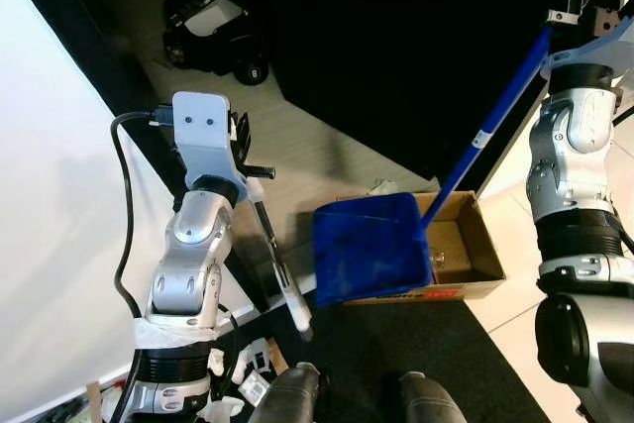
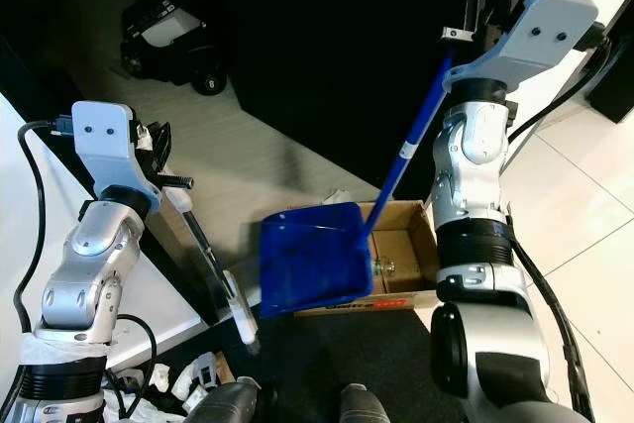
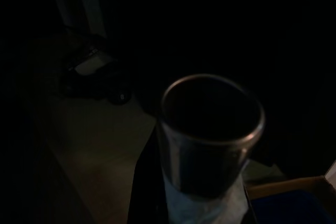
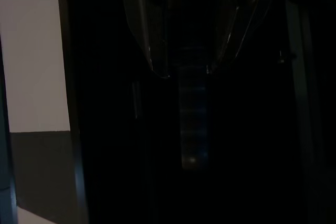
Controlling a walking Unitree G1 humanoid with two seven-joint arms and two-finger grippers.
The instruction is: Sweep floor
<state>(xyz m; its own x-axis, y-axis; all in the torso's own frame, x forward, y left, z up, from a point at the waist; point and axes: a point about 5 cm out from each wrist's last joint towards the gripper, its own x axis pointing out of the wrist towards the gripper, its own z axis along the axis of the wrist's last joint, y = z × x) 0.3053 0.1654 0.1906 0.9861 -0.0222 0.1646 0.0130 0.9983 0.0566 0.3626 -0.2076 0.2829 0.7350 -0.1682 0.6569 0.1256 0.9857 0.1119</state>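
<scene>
Right eye view: right hand (image 2: 466, 32) clamped on the blue dustpan (image 2: 312, 260) handle, pan tilted over the cardboard box (image 2: 411, 245), left hand (image 2: 158, 160) gripping the brush (image 2: 213, 269) stick; I'd tip steeper, pan lip inside box; red box lettering unreadable

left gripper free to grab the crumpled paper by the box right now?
Probably not: the left gripper is shut on the broom handle, and the paper lies behind the raised blue dustpan, beside the box.
</scene>
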